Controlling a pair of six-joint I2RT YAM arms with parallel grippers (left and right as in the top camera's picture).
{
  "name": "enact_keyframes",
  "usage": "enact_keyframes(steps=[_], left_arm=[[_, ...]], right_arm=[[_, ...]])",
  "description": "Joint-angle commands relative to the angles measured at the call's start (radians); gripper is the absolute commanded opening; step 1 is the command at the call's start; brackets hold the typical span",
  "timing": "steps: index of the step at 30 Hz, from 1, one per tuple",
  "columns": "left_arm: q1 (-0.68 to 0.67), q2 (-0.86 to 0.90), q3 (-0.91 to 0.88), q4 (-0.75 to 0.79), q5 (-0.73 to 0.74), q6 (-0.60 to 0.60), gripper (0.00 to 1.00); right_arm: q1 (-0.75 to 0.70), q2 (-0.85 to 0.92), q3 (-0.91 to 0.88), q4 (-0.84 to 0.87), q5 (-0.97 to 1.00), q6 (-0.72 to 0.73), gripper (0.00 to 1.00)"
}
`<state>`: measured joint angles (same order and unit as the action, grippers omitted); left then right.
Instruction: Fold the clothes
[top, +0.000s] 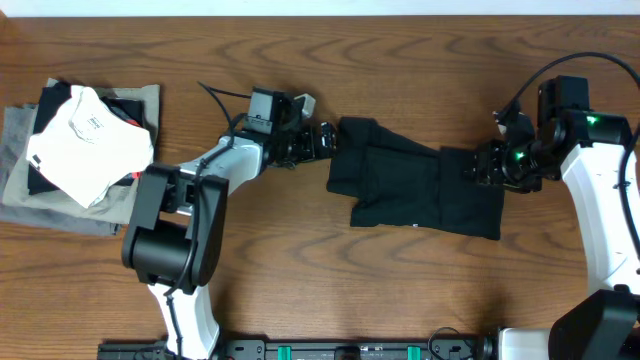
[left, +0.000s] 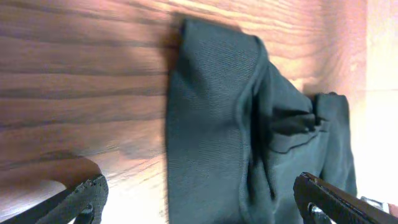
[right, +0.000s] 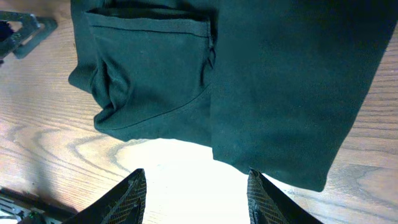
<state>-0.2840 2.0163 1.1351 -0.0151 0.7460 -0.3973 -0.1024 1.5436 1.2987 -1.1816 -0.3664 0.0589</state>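
Mid-table on brown wood-grain table (top: 300, 280): black folded cloth garment (top: 415, 185), reading dark green in both wrist views.

Long axis left to right across table, slightly skewed: left end nearer far edge, right end nearer robot. Narrower bunched end pointing at left gripper (top: 322, 141), wider flat end at right gripper (top: 478, 166).

Writing: none readable on garment. Folded-over section facing up in right wrist view, plain, with no visible logo. Small dark neck print on white folded shirt (top: 90, 145), too small to read.

Left gripper: fingers (left: 93, 193) spread wide, clamping nothing. Folded edge of garment (left: 211, 124) lying between and ahead of them, flat on wood. Cannot tell if tips touch cloth.

Right gripper (right: 198, 186): fingers (right: 134, 193) also apart, nothing pinched. Garment hem (right: 273, 124) just ahead of tips, one corner close to one finger. Contact unclear.

Far left of table, well apart from garment: stack of folded clothes (top: 20, 190), grey and black layers, white shirt on top, tilted against stack.

Both arms reaching in from opposite ends of garment, one per end.
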Motion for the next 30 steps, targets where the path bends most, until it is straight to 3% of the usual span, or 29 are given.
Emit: enact_keyframes(steps=[1, 12, 25, 27, 30], left_arm=[[-0.05, 0.098, -0.04, -0.043, 0.01, -0.07, 0.98], [-0.161, 0.103, -0.041, -0.149, 0.01, -0.079, 0.98], [-0.207, 0.103, -0.041, -0.065, -0.052, -0.104, 0.98], [-0.207, 0.103, -0.041, -0.042, -0.063, -0.114, 0.93], [-0.211, 0.103, -0.041, -0.035, -0.136, -0.171, 0.74]], right_arm=[[0.016, -0.003, 0.006, 0.0, -0.007, -0.015, 0.5], [0.032, -0.003, 0.006, -0.001, -0.007, -0.015, 0.5], [0.032, -0.003, 0.006, 0.0, -0.006, -0.016, 0.5], [0.032, -0.003, 0.006, 0.0, -0.006, -0.016, 0.5], [0.032, -0.003, 0.006, 0.0, -0.006, -0.016, 0.5]])
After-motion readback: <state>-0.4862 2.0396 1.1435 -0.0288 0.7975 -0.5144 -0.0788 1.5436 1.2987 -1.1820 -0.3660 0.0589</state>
